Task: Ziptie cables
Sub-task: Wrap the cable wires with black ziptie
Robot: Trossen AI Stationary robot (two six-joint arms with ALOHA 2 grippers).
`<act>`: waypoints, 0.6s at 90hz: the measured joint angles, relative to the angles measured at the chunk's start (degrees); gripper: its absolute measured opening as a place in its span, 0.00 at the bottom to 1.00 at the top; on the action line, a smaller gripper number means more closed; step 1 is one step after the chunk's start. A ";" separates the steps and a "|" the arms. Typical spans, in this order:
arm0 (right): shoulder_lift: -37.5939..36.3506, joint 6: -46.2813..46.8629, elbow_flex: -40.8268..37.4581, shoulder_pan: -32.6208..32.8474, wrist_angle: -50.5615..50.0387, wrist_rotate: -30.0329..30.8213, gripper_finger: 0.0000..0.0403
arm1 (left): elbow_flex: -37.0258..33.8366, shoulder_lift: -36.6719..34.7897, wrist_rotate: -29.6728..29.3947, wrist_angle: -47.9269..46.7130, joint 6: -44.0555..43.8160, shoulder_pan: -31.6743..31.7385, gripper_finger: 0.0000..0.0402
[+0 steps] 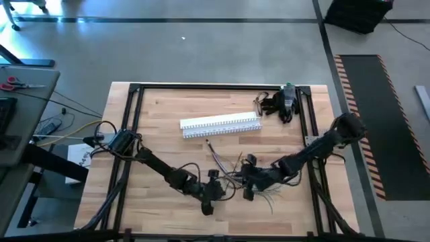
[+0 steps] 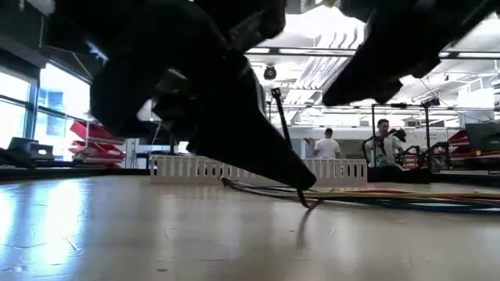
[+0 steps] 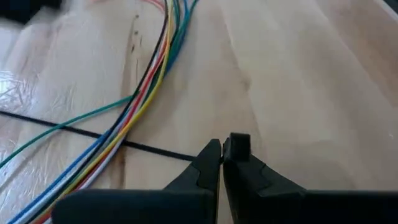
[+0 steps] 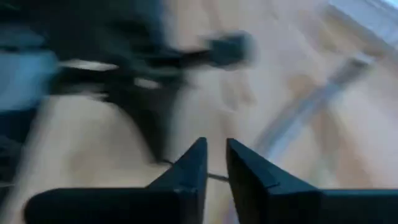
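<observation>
Cables [image 1: 232,176] lay loosely bunched near the bench's [image 1: 161,121] front edge, around mid-width, between both arms; coloured strands [image 3: 149,81] fanned across the wood. Left end effector [image 1: 213,190] sat just beside them, fingers pressed together on a thin black strand [image 3: 149,148]. Right end effector [image 1: 247,178] was at the bundle too, fingers slightly apart, grip unclear. White channel [image 1: 220,124] lay toward the back edge.

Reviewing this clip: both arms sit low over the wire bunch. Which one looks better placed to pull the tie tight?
Probably the left. The left gripper is shut on a thin black ziptie crossing the cables. The right gripper is beside them, nearly shut, apparently on a thin strand.
</observation>
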 joint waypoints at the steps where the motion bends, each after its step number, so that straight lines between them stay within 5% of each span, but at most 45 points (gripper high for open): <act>1: 0.19 -0.46 -0.60 0.13 1.73 -0.07 0.18 | 0.11 0.00 0.31 -0.17 -0.01 0.15 0.00; 10: 3.05 -4.72 -3.23 1.20 11.40 0.36 0.27 | 0.96 0.00 3.07 -0.95 -0.05 1.23 0.00; 25: 9.39 -9.89 1.15 2.11 12.67 1.38 0.37 | 1.67 0.00 6.41 -0.90 -0.27 2.77 0.00; 54: 12.48 -10.10 10.47 2.31 -0.60 7.53 0.37 | 1.67 -0.02 7.05 -2.63 -1.99 3.37 0.00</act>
